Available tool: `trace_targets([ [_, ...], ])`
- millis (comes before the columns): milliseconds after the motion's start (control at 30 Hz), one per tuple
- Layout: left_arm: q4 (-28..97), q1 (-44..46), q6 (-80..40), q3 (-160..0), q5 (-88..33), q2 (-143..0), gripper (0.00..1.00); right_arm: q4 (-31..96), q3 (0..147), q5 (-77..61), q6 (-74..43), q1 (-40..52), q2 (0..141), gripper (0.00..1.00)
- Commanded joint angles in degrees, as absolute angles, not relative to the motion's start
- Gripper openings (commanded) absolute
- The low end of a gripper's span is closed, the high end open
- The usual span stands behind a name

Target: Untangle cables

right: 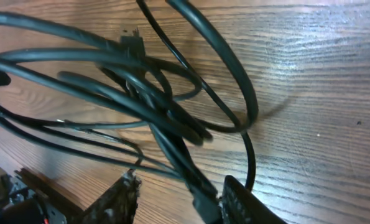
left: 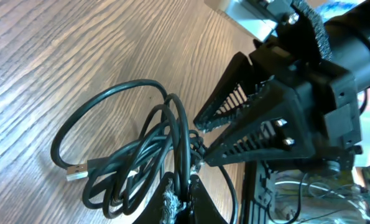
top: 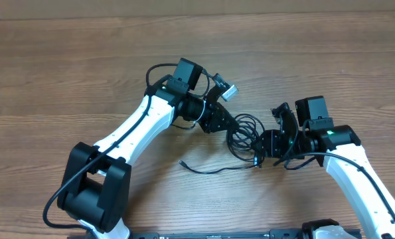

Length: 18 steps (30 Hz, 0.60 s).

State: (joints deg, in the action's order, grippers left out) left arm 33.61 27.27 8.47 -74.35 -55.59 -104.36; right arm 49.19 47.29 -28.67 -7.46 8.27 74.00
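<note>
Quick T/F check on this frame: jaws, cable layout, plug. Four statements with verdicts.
1. The left gripper has its jaws shut on the cables. True.
2. The right gripper has its jaws fully closed. False: they stand apart, with one of the cables running between them.
3. A silver-tipped plug hangs in the air. True.
4. The cables lie straight and separate. False: they loop over one another in a tangle between the two grippers.
</note>
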Motion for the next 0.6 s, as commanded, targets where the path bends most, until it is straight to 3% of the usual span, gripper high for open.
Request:
trace_targets([
  [0, 33.2, 26.9, 6.0, -76.0, -58.7, -103.4, 0.04, 49.0, 47.0, -28.5, -7.0, 8.2, 74.1, 0.4],
  [367, 32.9, 26.0, 5.1, -76.1, -63.1, -103.4, 0.04, 47.6, 47.0, -24.1, -7.2, 8.2, 74.1, 0.34],
  [567, 32.9, 25.0, 5.1, -76.0, -64.6, -103.4, 0.04, 47.7, 47.0, -24.1, -7.2, 8.2, 74.1, 0.23],
])
